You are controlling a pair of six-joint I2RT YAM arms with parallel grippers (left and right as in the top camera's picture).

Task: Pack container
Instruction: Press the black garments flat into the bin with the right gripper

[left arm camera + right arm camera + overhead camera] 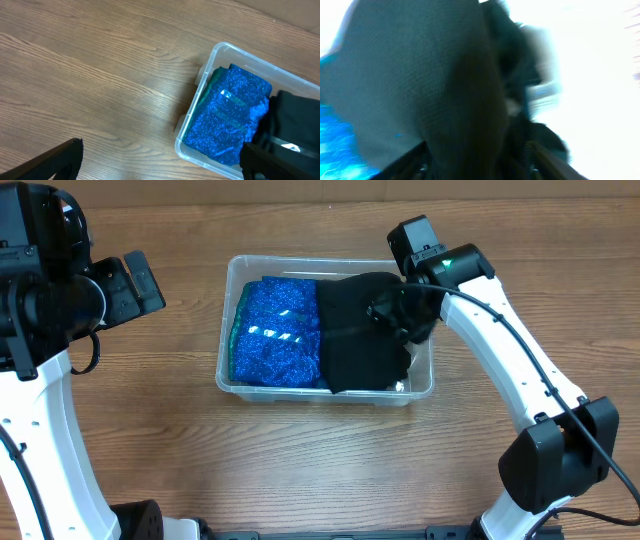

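Note:
The clear plastic container (300,260) sits mid-table. A sparkly blue cloth (275,330) fills its left half and a black cloth (360,340) lies over its right half. My right gripper (405,315) is above the right end. In the blurred right wrist view its fingers (477,160) open at a thick fold of the black cloth (445,75). My left gripper (140,283) hovers left of the container, open and empty (160,160). The left wrist view shows the container's left corner (200,95), the blue cloth (230,115) and the black cloth (295,120).
The wooden table (150,430) surrounds the container. The right arm's white links (520,370) reach over the table's right side, and the left arm's white link (40,430) stands at the left edge.

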